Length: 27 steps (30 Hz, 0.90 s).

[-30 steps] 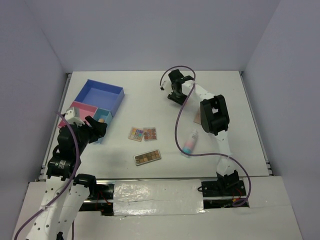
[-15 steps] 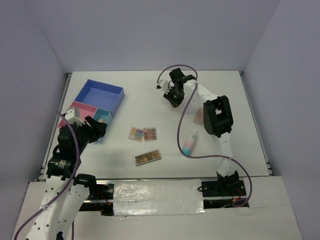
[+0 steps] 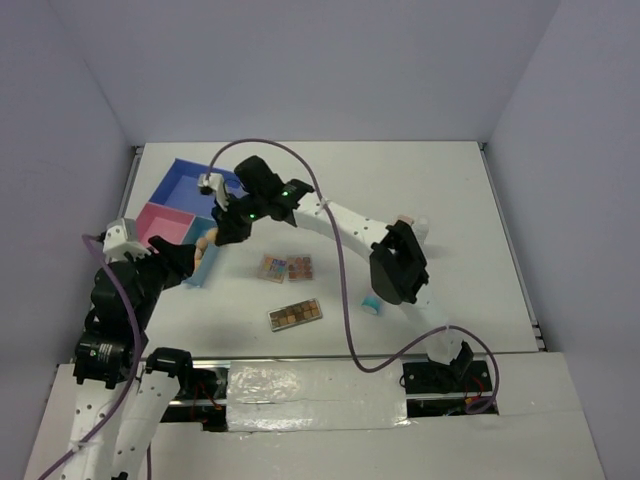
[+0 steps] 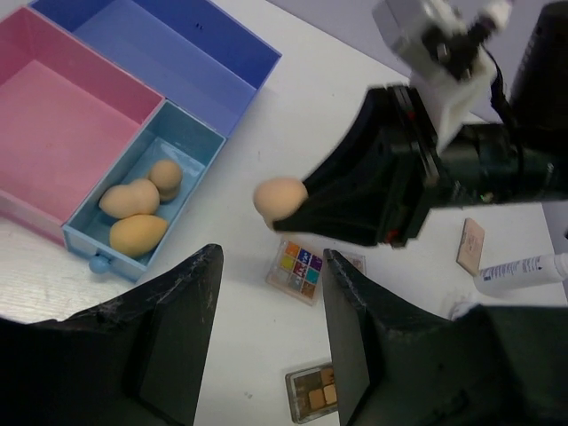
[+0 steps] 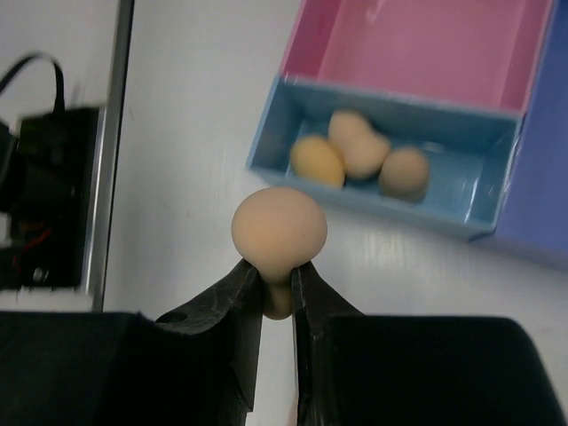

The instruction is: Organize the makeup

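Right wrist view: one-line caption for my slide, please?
Peach sponge pinched in the right jaws, held short of the teal compartment where three sponges lie.

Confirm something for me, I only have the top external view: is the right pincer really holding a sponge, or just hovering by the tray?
Observer: It is holding one. The right wrist view shows the right pincer shut on a peach sponge, pinched at its narrow end with the round end sticking out past the tips.
Operator: How many are in the small compartment? The arm blocks it for me.
Observer: Three sponges lie in the teal compartment, bunched together.
Operator: And the left pincer, is anything in it?
Observer: No. The left wrist view shows the left pincer open with nothing between its fingers.
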Each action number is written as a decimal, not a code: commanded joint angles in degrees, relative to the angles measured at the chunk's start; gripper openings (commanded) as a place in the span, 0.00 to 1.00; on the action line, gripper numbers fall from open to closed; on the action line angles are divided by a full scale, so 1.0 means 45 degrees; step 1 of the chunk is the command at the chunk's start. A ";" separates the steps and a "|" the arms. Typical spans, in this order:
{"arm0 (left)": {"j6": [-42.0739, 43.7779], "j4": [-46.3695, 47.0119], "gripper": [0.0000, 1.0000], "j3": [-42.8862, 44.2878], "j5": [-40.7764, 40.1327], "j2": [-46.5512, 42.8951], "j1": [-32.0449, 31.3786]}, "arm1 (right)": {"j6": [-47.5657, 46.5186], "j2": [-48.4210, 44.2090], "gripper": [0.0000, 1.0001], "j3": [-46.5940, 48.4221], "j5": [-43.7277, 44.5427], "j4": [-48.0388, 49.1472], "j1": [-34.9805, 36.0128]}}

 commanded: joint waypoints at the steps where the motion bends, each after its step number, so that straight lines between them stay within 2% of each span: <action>1: 0.0211 -0.0780 0.61 0.0566 -0.0556 -0.0482 0.0073 | 0.3072 0.1385 0.15 0.2242 0.0150 0.2946 0.0017; 5: 0.0113 -0.1483 0.61 0.0975 -0.0907 -0.0854 0.0073 | 0.3973 0.2169 0.22 0.2583 0.1594 0.4648 0.0641; 9: 0.0016 -0.2010 0.61 0.1405 -0.1083 -0.0952 0.0073 | 0.4485 0.2811 0.24 0.2503 0.2495 0.5939 0.1149; 12: 0.0015 -0.2206 0.62 0.1757 -0.1181 -0.0933 0.0054 | 0.4973 0.3359 0.27 0.3362 0.2964 0.5901 0.1248; 14: 0.0015 -0.2343 0.63 0.1913 -0.1240 -0.0952 0.0054 | 0.5091 0.3673 0.33 0.3656 0.3139 0.5940 0.1248; 17: -0.0023 -0.2422 0.65 0.1934 -0.1279 -0.0991 0.0073 | 0.5052 0.3790 0.44 0.3482 0.3237 0.5960 0.1248; 24: -0.0258 -0.2441 0.68 0.1797 -0.1123 -0.1089 0.0073 | 0.5013 0.3790 0.52 0.2953 0.3159 0.6116 0.1229; 27: -0.0317 -0.2480 0.68 0.1758 -0.1006 -0.1089 0.0073 | 0.4935 0.3849 0.61 0.3032 0.3062 0.6175 0.1248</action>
